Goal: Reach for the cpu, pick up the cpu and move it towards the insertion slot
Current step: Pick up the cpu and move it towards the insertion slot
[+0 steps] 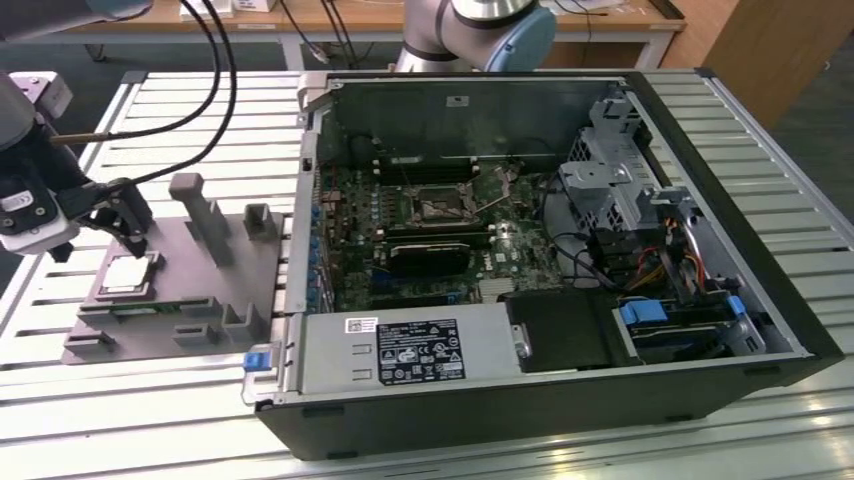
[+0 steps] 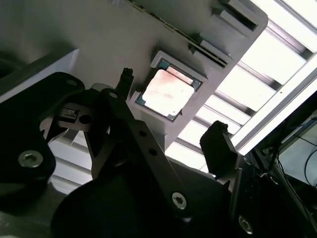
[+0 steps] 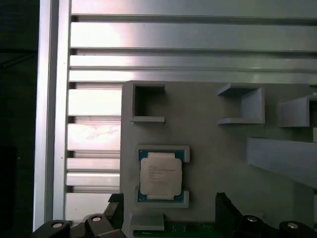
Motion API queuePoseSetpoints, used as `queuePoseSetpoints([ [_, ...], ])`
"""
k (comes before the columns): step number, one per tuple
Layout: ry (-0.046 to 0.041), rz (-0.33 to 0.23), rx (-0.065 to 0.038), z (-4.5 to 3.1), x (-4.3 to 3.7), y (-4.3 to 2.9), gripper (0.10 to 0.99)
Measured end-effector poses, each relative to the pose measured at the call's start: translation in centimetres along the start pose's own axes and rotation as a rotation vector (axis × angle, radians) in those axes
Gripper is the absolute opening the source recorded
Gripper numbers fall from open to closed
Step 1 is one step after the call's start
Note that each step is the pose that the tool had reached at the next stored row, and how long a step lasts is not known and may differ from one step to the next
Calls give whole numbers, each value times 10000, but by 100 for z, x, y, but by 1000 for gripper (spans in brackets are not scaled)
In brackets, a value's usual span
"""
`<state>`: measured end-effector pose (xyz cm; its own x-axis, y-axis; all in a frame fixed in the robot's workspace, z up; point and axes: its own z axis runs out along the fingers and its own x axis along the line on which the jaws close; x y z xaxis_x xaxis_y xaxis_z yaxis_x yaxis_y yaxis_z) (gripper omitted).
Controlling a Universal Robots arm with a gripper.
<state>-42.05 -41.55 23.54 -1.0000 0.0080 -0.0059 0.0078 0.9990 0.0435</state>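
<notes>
the tool (image 2: 173, 106) hangs with its fingers (image 2: 218, 141) apart, gripping nothing, just above the cpu (image 3: 160, 174), which lies flat and untouched in its pocket on the grey fixture (image 3: 223, 148), beneath and between them. the insertion slot (image 1: 438, 205) sits well away from the tool, inside the open computer case (image 1: 454, 120). the likely trouble: a finger lands on the pocket's raised lip, or the thin chip gets pinched off-centre, tilts and slips.

Exterior view: stood high, well back, looked down on open computer case (image 1: 534, 250); gripper (image 1: 120, 232) near exterior view's left edge. First wrist view: faced straight down, close, from behind fingertips (image 3: 117, 204). Second wrist view: oblique, along fingers (image 2: 218, 146). Both wrist views shared cpu (image 3: 160, 174) (image 2: 167, 92) beneath gripper, on grey fixture (image 3: 223, 148).
</notes>
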Motion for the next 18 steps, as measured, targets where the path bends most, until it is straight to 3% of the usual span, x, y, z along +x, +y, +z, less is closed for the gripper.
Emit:
queuePoseSetpoints([
  [10, 1, 1, 1, 174, 3, -7, 820],
  [18, 0, 22, 0, 242, 19, 13, 820],
])
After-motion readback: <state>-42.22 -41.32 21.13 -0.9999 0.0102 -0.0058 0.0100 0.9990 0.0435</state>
